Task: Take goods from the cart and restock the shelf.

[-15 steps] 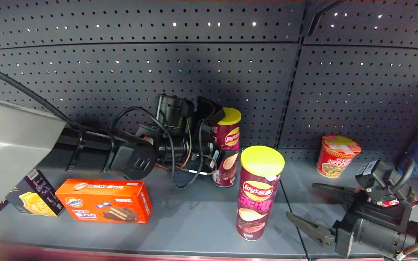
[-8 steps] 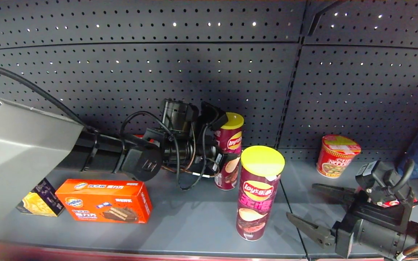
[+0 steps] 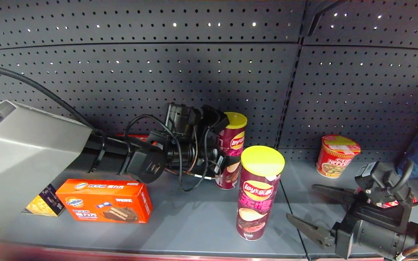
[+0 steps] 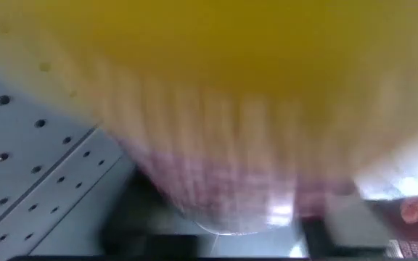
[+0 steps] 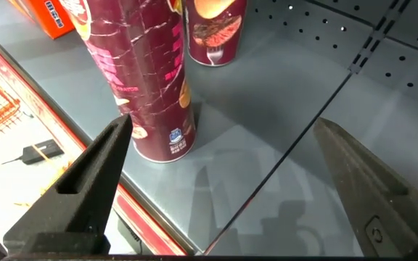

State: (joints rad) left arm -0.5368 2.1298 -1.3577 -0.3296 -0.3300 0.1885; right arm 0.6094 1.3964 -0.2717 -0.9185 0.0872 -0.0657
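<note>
Chips can point(image 3: 236, 140) at left hand point(image 3: 225, 142)

Matt metal shelf point(image 3: 194, 221); glossy chip can point(image 3: 232, 145) w/ plastic lid point(image 3: 235, 120).

Dim shelf point(image 3: 194, 221), light pinpricks through pegboard point(image 3: 122, 72), bowed edges, left wrist view blurred, perhaps by nearness
</note>
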